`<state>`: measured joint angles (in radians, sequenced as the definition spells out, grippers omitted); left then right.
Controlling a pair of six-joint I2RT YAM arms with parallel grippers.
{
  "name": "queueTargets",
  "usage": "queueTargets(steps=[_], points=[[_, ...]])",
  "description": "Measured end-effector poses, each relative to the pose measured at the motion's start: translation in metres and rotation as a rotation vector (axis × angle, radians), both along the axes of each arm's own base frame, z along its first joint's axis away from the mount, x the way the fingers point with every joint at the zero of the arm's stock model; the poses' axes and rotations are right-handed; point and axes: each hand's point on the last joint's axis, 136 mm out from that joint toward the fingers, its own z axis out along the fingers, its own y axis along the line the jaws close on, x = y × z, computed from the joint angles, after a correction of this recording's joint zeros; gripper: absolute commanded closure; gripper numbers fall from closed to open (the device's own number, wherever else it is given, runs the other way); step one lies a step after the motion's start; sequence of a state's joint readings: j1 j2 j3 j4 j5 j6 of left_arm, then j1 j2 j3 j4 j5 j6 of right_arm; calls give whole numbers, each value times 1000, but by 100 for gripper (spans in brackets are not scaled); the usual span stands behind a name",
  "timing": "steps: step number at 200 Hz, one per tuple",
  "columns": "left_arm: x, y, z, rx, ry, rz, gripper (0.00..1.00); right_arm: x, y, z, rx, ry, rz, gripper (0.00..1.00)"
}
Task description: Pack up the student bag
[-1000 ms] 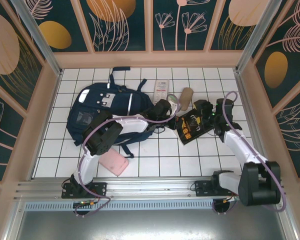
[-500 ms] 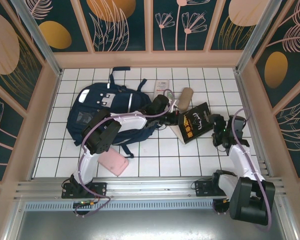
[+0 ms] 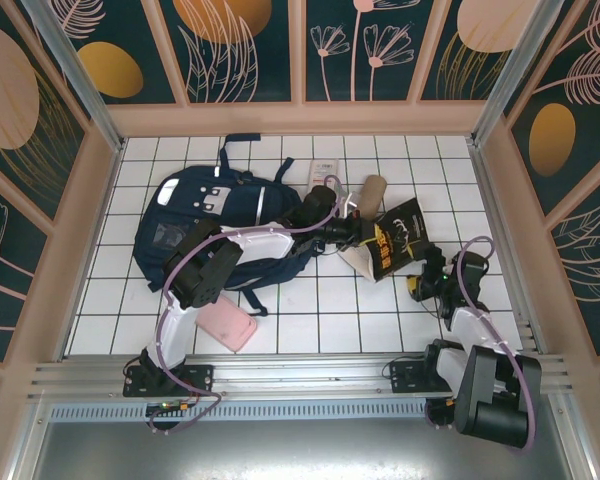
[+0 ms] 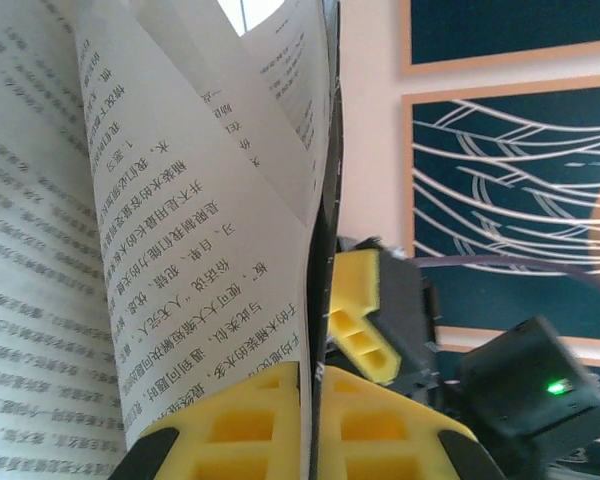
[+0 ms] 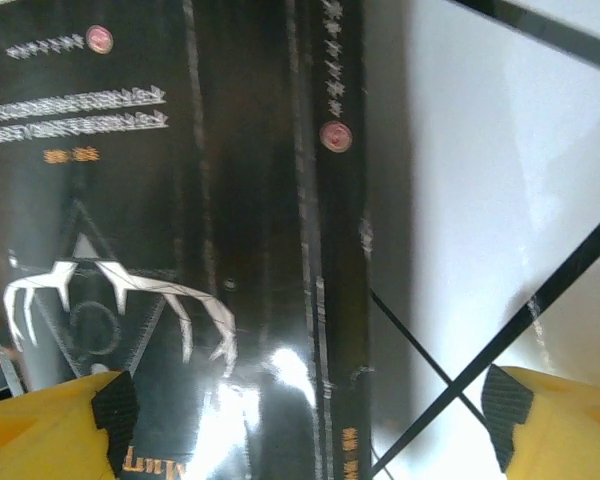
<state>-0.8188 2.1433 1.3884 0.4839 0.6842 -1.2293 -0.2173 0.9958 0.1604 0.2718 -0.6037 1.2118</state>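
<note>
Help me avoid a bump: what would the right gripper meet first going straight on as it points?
Most likely the black book: its cover and spine lie ahead of the right gripper, between its open jaws; depth is unclear.

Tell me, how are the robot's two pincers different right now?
The left pincer is shut, pinching the black book by its cover; the right pincer is open, with nothing pinched. The left pincer reaches out mid-table beside the student bag; the right pincer sits nearer the arms' bases, on the book's other side. Both have yellow fingers and both are close to the book.
</note>
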Motion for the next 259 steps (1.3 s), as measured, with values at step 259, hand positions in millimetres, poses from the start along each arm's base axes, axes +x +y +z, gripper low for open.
queueTargets(steps=[259], points=[[-1,2,-11,-86,176,32,99,-10,6,3,35,-101,-2,8]])
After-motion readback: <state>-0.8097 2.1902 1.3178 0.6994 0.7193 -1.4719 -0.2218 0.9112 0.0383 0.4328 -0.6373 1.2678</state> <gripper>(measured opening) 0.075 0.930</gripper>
